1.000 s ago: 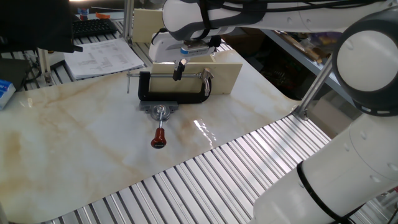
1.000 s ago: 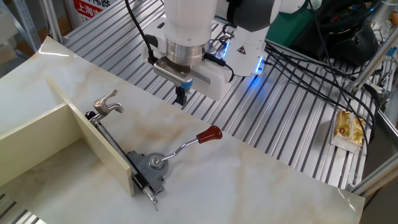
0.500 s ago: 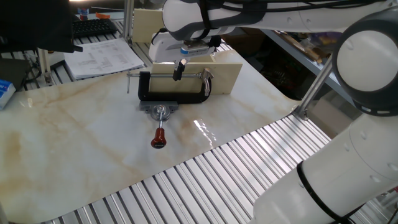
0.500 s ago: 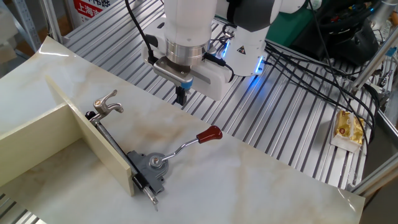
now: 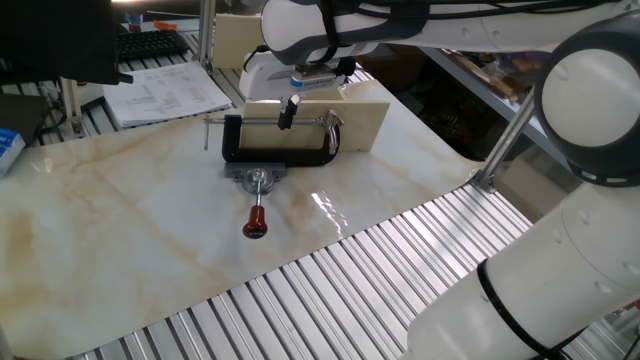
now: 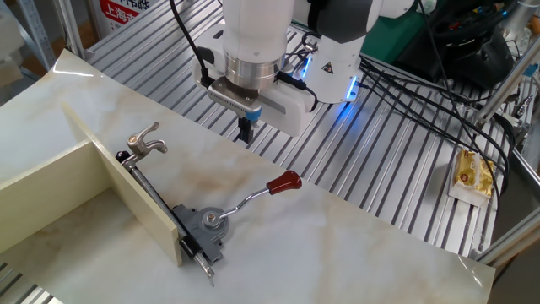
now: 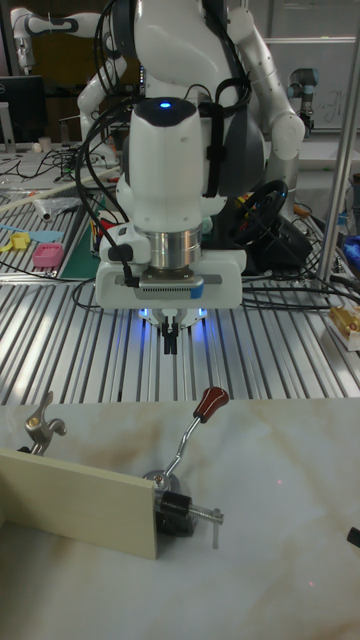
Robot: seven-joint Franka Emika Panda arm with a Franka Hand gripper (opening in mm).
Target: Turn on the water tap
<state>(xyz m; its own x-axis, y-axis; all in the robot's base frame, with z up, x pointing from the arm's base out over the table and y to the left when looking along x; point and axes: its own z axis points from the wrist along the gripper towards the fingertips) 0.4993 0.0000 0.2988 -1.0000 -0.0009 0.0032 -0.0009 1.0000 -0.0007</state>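
Your claw (image 6: 245,130) hung above the table (image 6: 354,245) edge, fingers pinched together w/ nothing between them. It sat clear of everything, up over the seam where the marble top met the ribbed aluminium bed (image 6: 396,160).

The tap (image 6: 145,142), a small metal faucet, was held at the end of a black C-clamp beside a cream board (image 6: 126,198), w/ its handle pointing up and away from the board. In the tall view you saw it at the board's left end (image 7: 40,424).

The black C-clamp (image 5: 275,140) stood upright and gripped the board. From one fixed view the claw looked just over the clamp's screw bar, but the other fixed view showed it well apart.

1 lever w/ a red knob (image 6: 285,181) stuck out from a grey base (image 6: 209,224) at the board's foot, knob toward the arm side, near the claw but not touching.

Papers (image 5: 165,92) lay at the far corner.
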